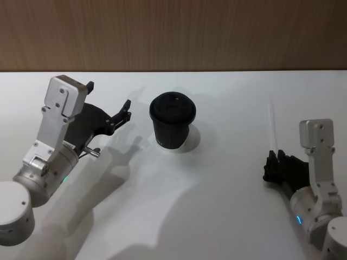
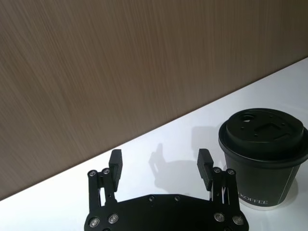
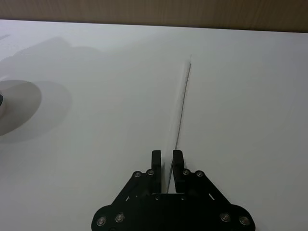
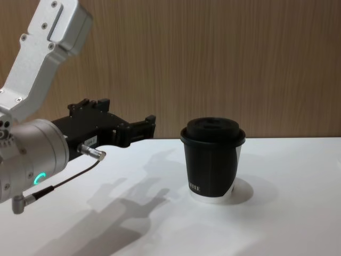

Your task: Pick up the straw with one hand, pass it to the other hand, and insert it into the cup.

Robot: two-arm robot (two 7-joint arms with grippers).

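The black lidded cup (image 1: 172,123) (image 4: 213,162) stands upright at mid-table; the left wrist view catches it (image 2: 262,159) just beside one finger. My left gripper (image 1: 108,96) (image 2: 160,166) (image 4: 128,113) hovers open a short way left of the cup, with nothing between its fingers. Far to the right, the thin white straw (image 1: 272,125) (image 3: 176,115) lies along the table, pointing away from me. My right gripper (image 1: 275,156) (image 3: 167,161) is still slightly open around the straw's near end. Whether the straw is lifted off the surface I cannot tell.
The white table (image 1: 217,216) ends at a wooden wall (image 1: 173,32) behind. A thin black cable (image 4: 64,182) hangs from the left wrist. Open tabletop lies between the cup and the straw.
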